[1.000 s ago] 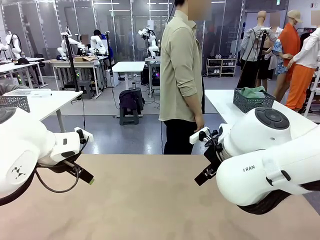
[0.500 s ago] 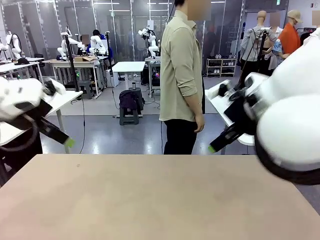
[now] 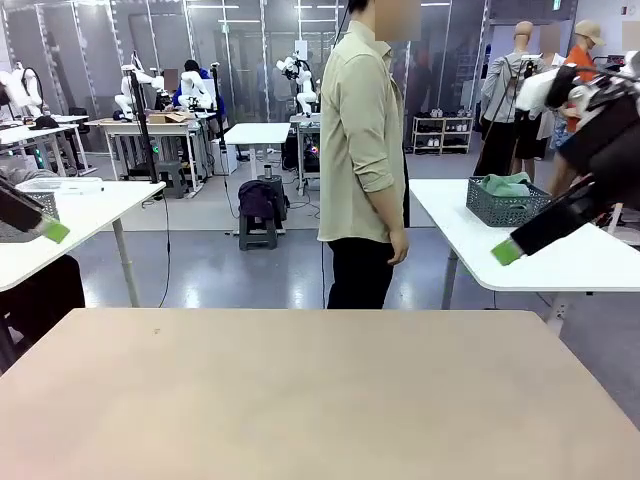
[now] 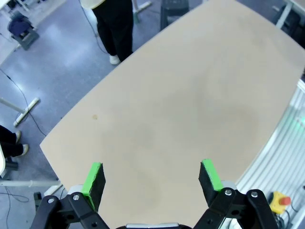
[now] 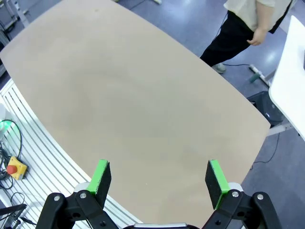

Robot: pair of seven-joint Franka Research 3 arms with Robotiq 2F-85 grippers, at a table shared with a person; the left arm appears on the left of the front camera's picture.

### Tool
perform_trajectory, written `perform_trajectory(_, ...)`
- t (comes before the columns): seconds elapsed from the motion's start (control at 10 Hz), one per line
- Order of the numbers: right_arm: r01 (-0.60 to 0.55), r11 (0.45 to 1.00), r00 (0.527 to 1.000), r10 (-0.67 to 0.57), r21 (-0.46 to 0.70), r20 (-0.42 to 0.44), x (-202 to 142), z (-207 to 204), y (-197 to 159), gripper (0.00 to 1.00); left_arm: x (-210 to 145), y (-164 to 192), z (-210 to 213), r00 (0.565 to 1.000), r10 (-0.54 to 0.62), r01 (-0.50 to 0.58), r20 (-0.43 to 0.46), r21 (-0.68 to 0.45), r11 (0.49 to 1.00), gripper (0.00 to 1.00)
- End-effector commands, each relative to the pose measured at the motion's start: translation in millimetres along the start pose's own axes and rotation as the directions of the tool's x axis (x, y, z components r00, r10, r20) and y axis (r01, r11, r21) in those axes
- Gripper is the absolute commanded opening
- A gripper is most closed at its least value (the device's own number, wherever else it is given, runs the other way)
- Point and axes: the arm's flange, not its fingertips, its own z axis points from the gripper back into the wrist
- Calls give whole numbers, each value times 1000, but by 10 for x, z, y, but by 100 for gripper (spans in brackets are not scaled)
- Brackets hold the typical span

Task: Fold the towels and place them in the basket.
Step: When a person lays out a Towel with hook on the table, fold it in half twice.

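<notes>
A dark grey mesh basket (image 3: pixel 505 207) stands on the white side table (image 3: pixel 470 235) at the back right, beyond my own table. A pale green towel (image 3: pixel 506 184) lies bunched inside it. My left gripper (image 4: pixel 152 174) hangs open high above the bare tan tabletop (image 4: pixel 181 105), with nothing between its green pads. My right gripper (image 5: pixel 159 177) is likewise open and empty above the tabletop (image 5: pixel 133 105). From the front, a green-tipped left finger (image 3: pixel 45 229) pokes in at the far left edge, and a right finger (image 3: pixel 508 251) shows at the far right, in front of the basket.
A person (image 3: pixel 362 160) in an olive shirt and black trousers stands side-on at the far edge of my table (image 3: pixel 300 400). Another white table (image 3: pixel 80 215) sits at the left. A red stop button (image 5: pixel 13 168) lies on the white slatted platform beside the table.
Both arms have lifted off the table's middle and swung outward and up to the picture's edges. Their jaws have stayed open. The person has hardly moved.
</notes>
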Motion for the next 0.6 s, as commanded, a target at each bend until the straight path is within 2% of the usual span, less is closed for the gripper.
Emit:
perform_trajectory(0.0,0,1000,1000,0,22,16,-85,32,-82,100,-120,154,93,998,-35,30,-45,-100,995,100)
perform_trajectory(0.2,-23,1000,999,23,14,29,-53,10,-79,100,-164,189,111,998,-46,42,-47,-82,996,100)
perform_trajectory(0.3,16,1000,1000,-16,-5,15,-44,92,-43,100,-154,136,73,999,-17,15,-34,-67,998,100)
perform_trajectory(0.5,16,1000,1000,-16,-5,15,-44,92,-43,100,-154,136,73,999,-17,15,-34,-67,998,100)
